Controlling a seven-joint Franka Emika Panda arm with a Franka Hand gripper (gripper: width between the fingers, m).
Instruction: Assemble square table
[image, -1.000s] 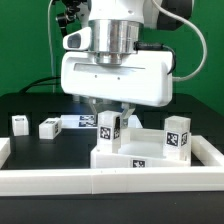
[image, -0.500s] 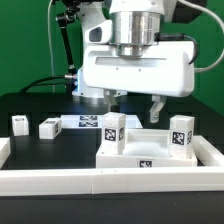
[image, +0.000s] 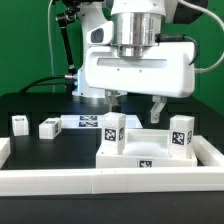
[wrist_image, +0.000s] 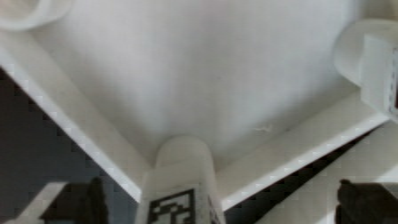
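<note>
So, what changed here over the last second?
The end effector rose and shifted toward the exterior view's right, away from the upright leg it had been lowered over a second ago. Its jaws are open and hold nothing. Nothing moved in the last half second. That leg, the other upright leg and the tabletop had shifted slightly right before that; the two loose legs stayed put.
</note>
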